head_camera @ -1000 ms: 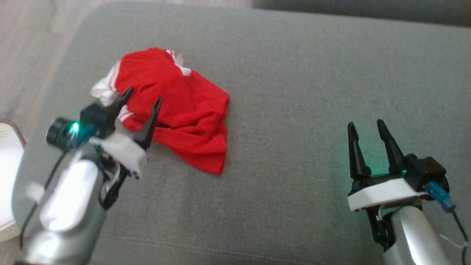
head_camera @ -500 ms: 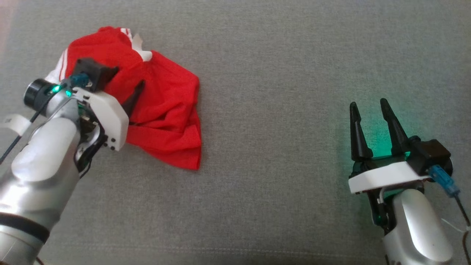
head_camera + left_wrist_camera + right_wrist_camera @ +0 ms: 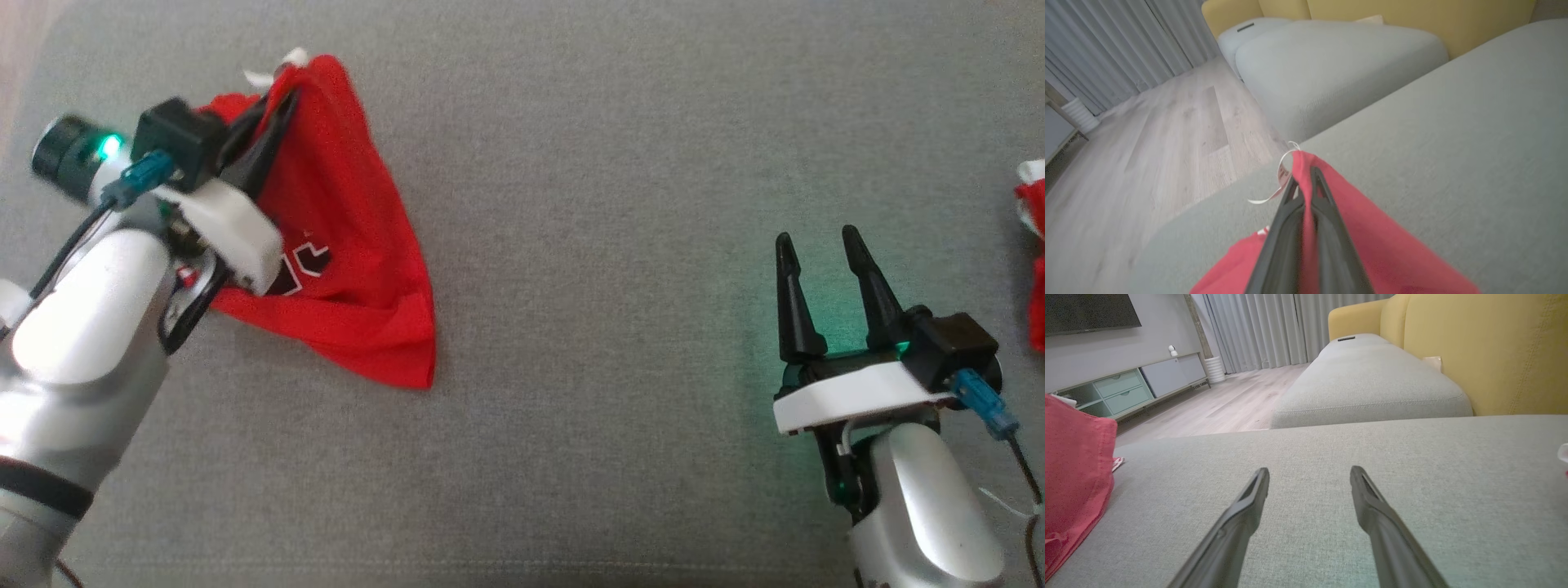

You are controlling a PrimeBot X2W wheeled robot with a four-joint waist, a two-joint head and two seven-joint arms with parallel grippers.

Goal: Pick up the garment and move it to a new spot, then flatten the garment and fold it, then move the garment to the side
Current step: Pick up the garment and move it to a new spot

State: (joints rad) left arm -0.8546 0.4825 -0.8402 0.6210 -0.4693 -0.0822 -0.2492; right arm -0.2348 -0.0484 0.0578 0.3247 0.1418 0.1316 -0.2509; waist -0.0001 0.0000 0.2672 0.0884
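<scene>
**Left gripper pinches one red garment; right gripper idle and spread**

Two grippers work over one grey cushion (image 3: 612, 204). One red garment (image 3: 351, 245) is in the grip. One more piece of red-and-white cloth (image 3: 1033, 269) lies past the right gripper's outer side, cut off by the edge of the head view.

The left gripper (image 3: 282, 88) is clamped on a fold of the garment. In the left wrist view its two dark fingers (image 3: 1290, 228) press together with red fabric squeezed between them up to the tips. One looped white tag (image 3: 1284, 171) sticks out just beyond those tips.

From the pinched peak the garment spreads into a rough triangle. Its long axis runs from the fingertips back past the wrist to a pointed corner on the side nearer the right gripper, and its lower part reaches the cushion. One black-and-white print (image 3: 306, 261) shows on the cloth just beside the left gripper's white housing.

The right gripper (image 3: 816, 234) stands well apart from the garment with its fingers spread and nothing between them, just bare cushion ahead.
</scene>
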